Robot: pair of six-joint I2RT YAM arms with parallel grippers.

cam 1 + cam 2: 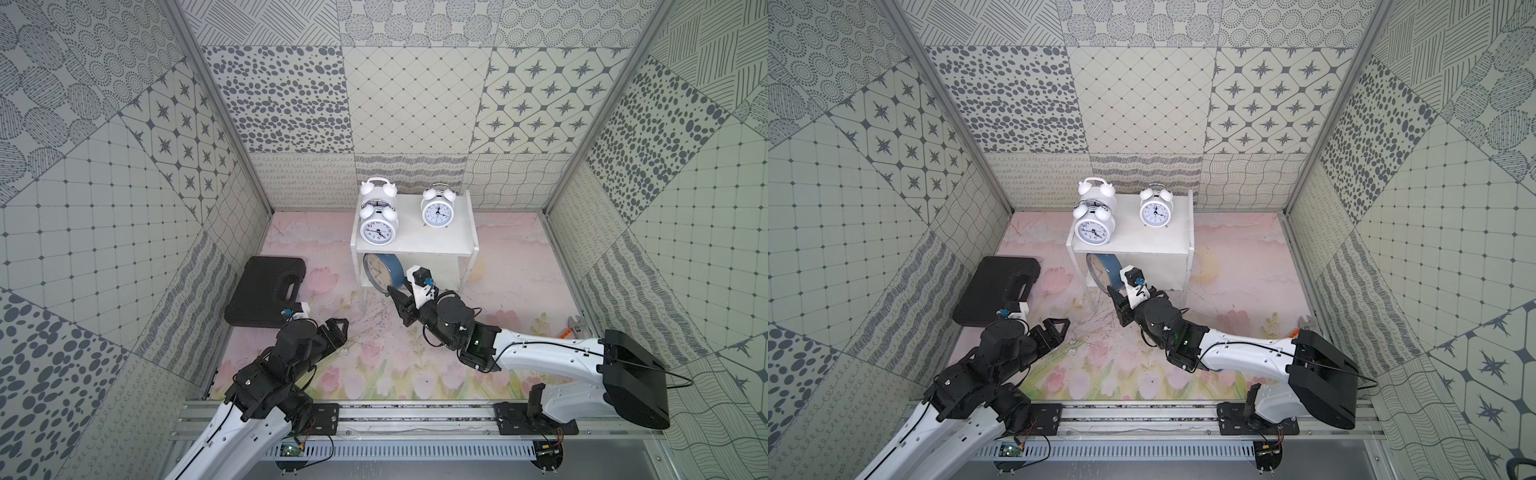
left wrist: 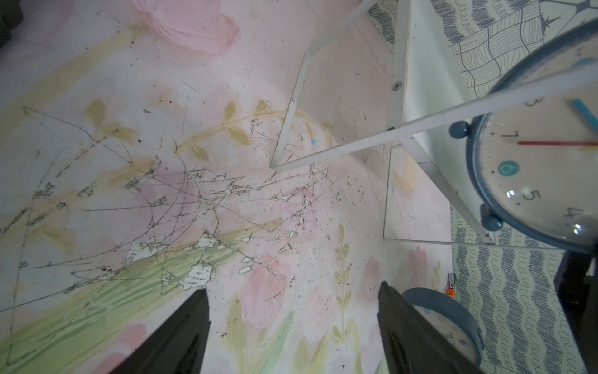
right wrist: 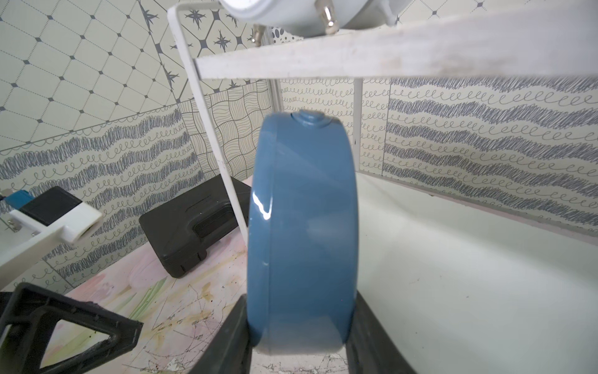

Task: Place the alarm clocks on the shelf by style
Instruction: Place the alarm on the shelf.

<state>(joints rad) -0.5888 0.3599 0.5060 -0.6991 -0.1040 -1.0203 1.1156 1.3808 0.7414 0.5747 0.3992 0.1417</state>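
Gripping upright blue clock (image 3: 304, 233), right gripper (image 3: 296, 336); dial (image 1: 375, 272) seemingly leftward.

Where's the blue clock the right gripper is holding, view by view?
Both top views: blue clock, centre, under the white shelf, at its left end as pictured.
Left wrist: right edge, dial showing, behind a thin bar of the shelf; a second blue clock shows at the bottom.
Right wrist: centre, edge-on, in the right gripper.
Shared landmark: the white shelf.
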